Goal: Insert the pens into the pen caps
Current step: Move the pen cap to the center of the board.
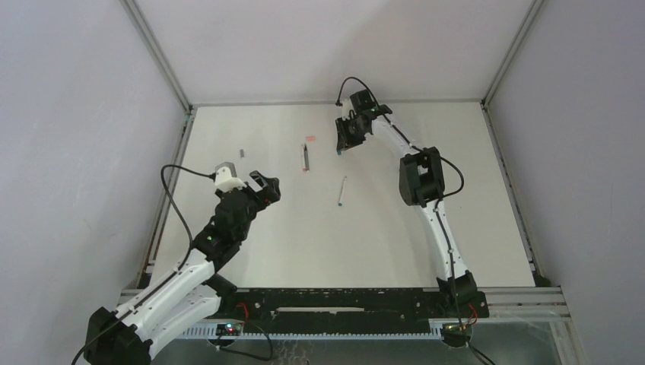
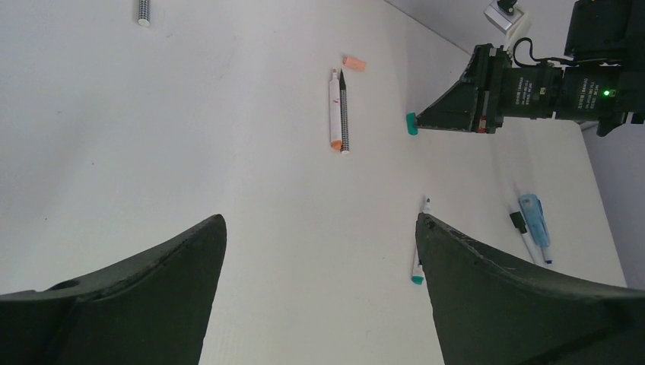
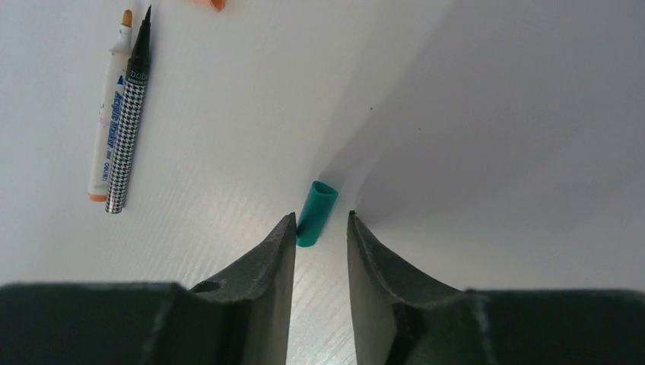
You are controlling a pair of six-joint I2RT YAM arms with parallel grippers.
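Note:
A teal pen cap lies on the white table just at my right gripper's fingertips, against the left finger; the jaws stand narrowly apart around its near end and are not clamped on it. In the top view that gripper is at the far middle, with the cap at its tip. A white orange-tipped pen and a black houndstooth pen lie side by side to the left. A salmon cap lies beyond them. A white teal-ended pen lies mid-table. My left gripper is wide open and empty above bare table.
A small grey patterned cap lies at the far left. A light-blue pen and a thin black-and-white pen lie to the right in the left wrist view, hidden by the right arm in the top view. Frame rails border the table.

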